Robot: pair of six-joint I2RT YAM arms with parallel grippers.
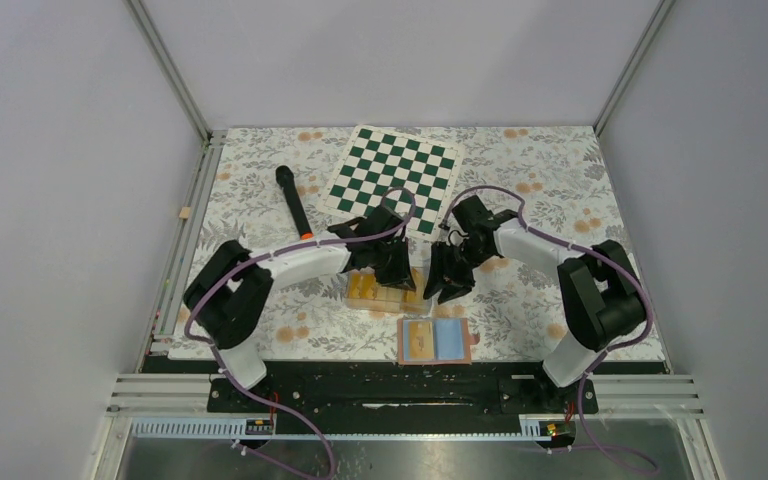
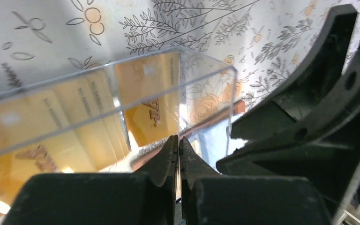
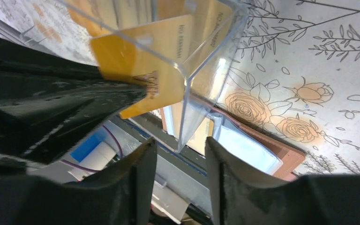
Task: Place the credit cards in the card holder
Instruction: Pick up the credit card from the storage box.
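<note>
Left arm: forearm runs rightward across the floral-print table, wrist pitched down over the clear plastic compartment box. Left gripper is closed, tips pinching the corner of one yellow-orange plastic card marked VIP at the box's end compartment; that card sits tilted against the wall. The other yellow-orange plastic cards are stacked in the neighbouring compartments.

Right arm: elbow folded at the right, forearm reaching left, wrist angled down. Right gripper has its jaws apart and nothing between them; it hangs just beside the box corner, facing the left gripper.

Tan-brown folding card holder lies open flat near the table's near edge, just in front of the box, with one yellow card in its left pocket
</note>
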